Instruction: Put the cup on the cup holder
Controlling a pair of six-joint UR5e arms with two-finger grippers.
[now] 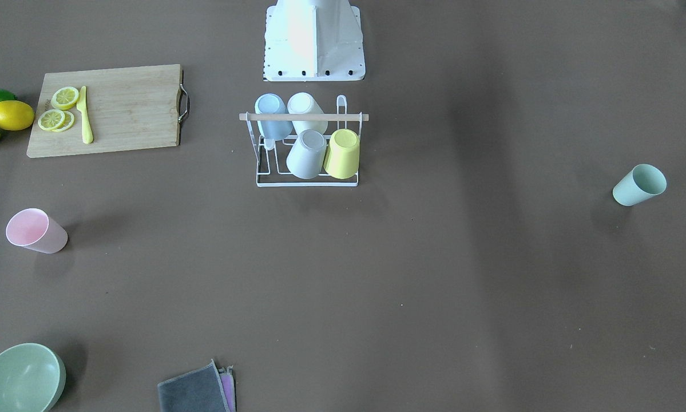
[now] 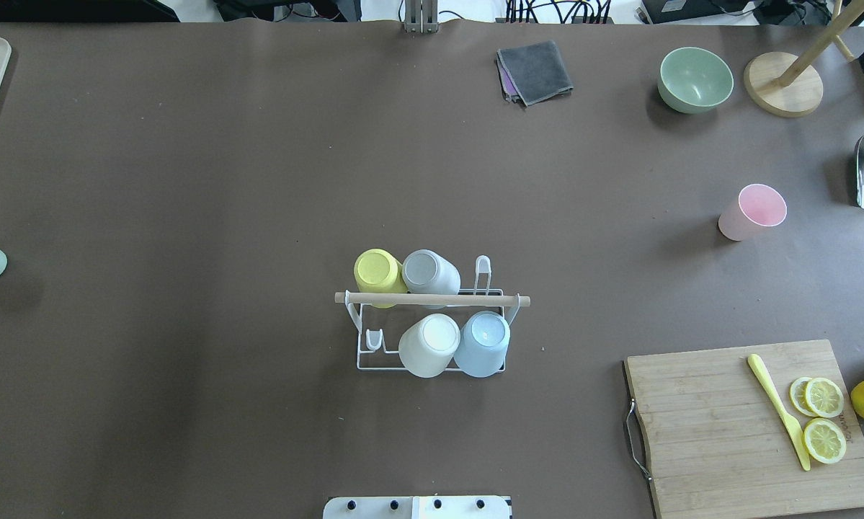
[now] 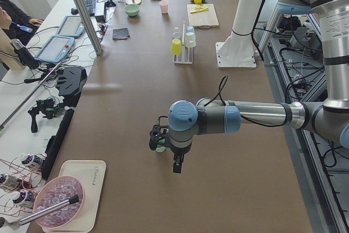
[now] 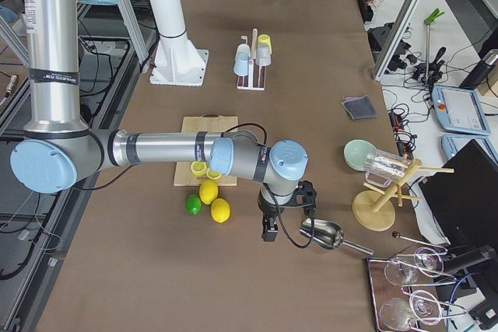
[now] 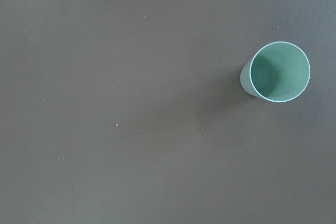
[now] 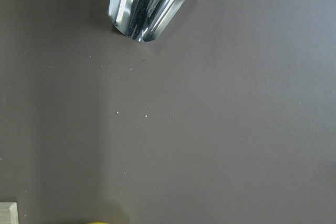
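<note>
The white wire cup holder [image 1: 302, 117] with its wooden rod stands mid-table near the robot base, and also shows in the overhead view [image 2: 432, 298]. A blue, a white, a grey and a yellow cup sit upside down on it. A pink cup [image 2: 754, 210] stands upright on the robot's right. A green cup [image 1: 639, 184] stands upright at the far left edge and shows in the left wrist view [image 5: 277, 72]. My left gripper [image 3: 177, 165] hovers above the table beside the green cup; I cannot tell its state. My right gripper [image 4: 268, 229] hovers near the lemons; I cannot tell its state either.
A cutting board [image 2: 749, 425] holds lemon slices and a yellow knife, with lemons [image 1: 12, 114] and a lime beside it. A green bowl [image 2: 695, 78], folded cloths [image 2: 536, 70], a wooden stand [image 2: 783, 85] and a metal scoop [image 6: 149, 1] lie on the robot's right.
</note>
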